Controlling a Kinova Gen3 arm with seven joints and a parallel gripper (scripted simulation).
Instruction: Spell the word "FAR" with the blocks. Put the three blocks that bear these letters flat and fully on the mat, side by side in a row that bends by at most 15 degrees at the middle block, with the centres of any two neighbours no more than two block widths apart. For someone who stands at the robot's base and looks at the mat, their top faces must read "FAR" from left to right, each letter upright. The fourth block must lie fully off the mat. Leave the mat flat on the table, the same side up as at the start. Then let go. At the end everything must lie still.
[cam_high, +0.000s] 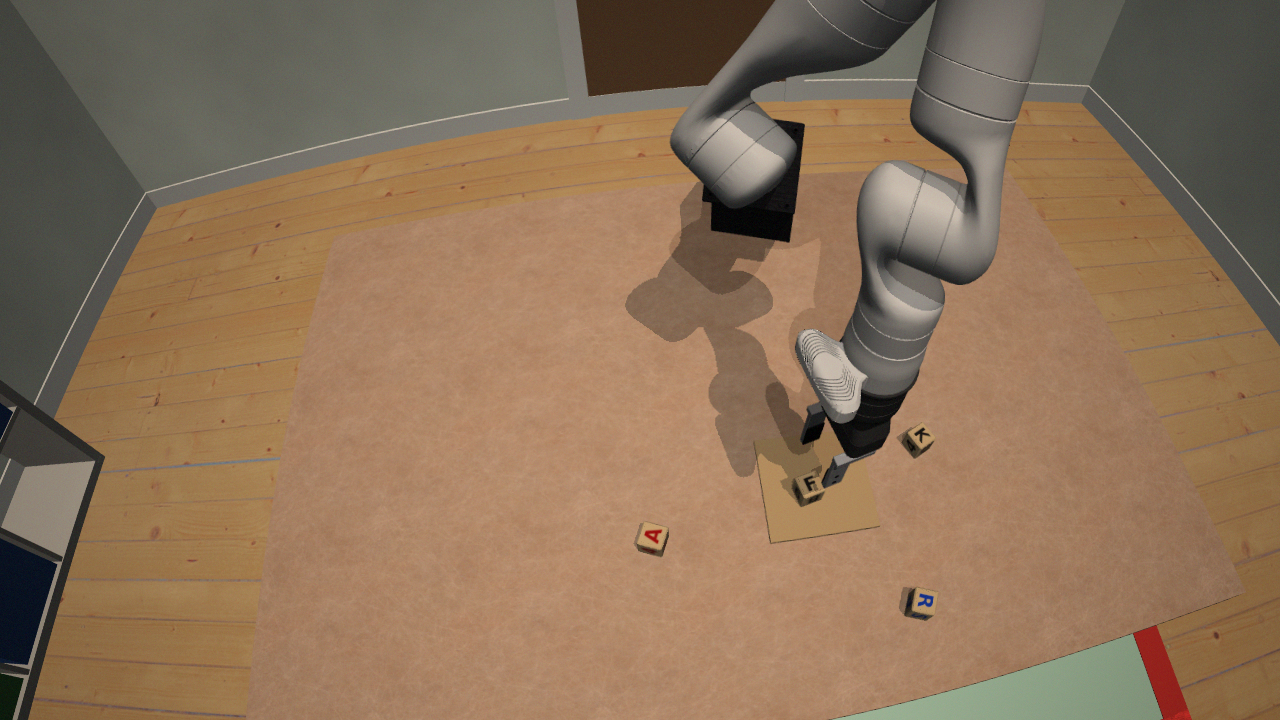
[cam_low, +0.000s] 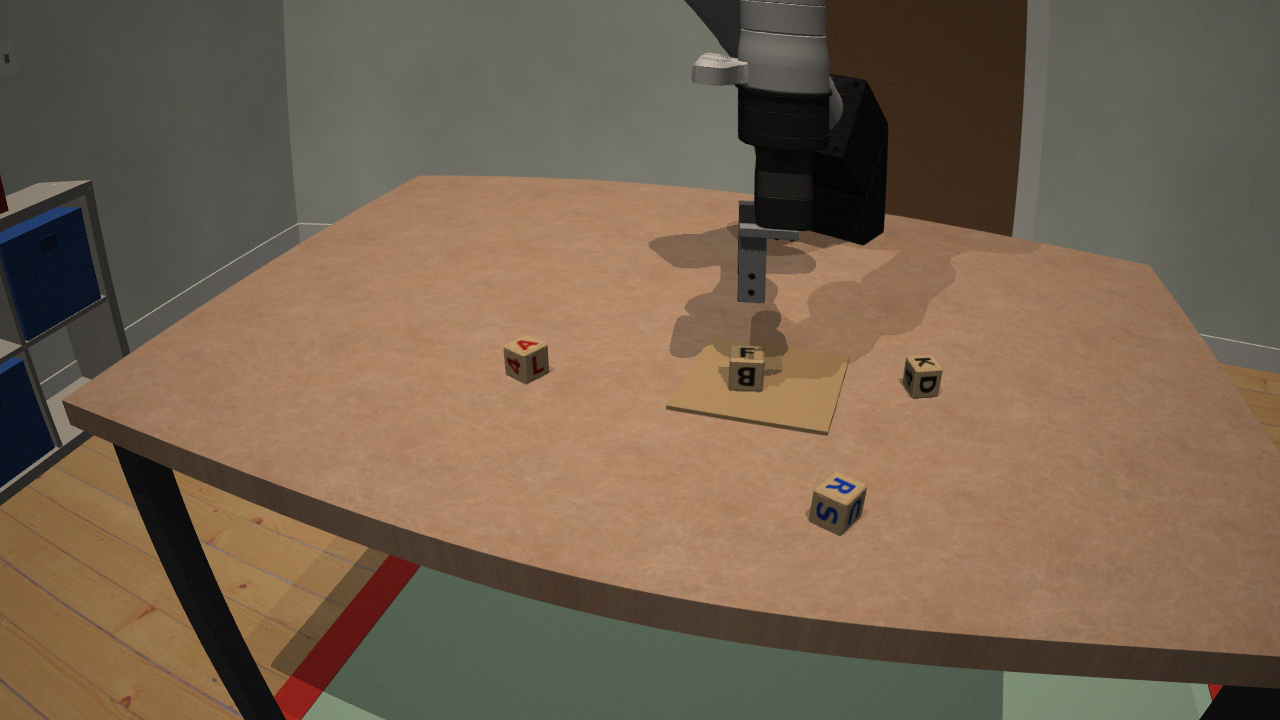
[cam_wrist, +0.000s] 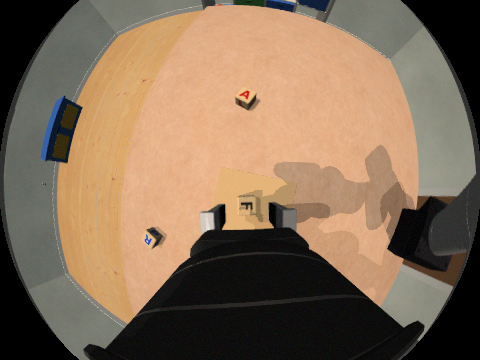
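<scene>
The F block (cam_high: 808, 488) (cam_low: 746, 368) (cam_wrist: 246, 205) lies flat on the tan mat (cam_high: 796, 528) (cam_low: 787, 413) (cam_wrist: 230, 182), its letter's top toward the robot's base. My gripper (cam_high: 819, 462) (cam_low: 750, 288) (cam_wrist: 247, 212) is open and empty above it, one finger to each side in the wrist view. The A block (cam_high: 652, 538) (cam_low: 526, 359) (cam_wrist: 245, 98) is off the mat, left in the top and exterior views. The R block (cam_high: 921, 602) (cam_low: 837, 503) (cam_wrist: 152, 238) is off the mat, away from the base. The K block (cam_high: 918, 439) (cam_low: 921, 376) is off the mat at its right in the top and exterior views, hidden in the wrist view.
The black robot base (cam_high: 756, 219) (cam_low: 850, 161) (cam_wrist: 422, 232) stands on the table's far side in the exterior view. In the top view the arm reaches over the table near the K block. The table's front edge (cam_low: 626, 586) lies beyond the R block.
</scene>
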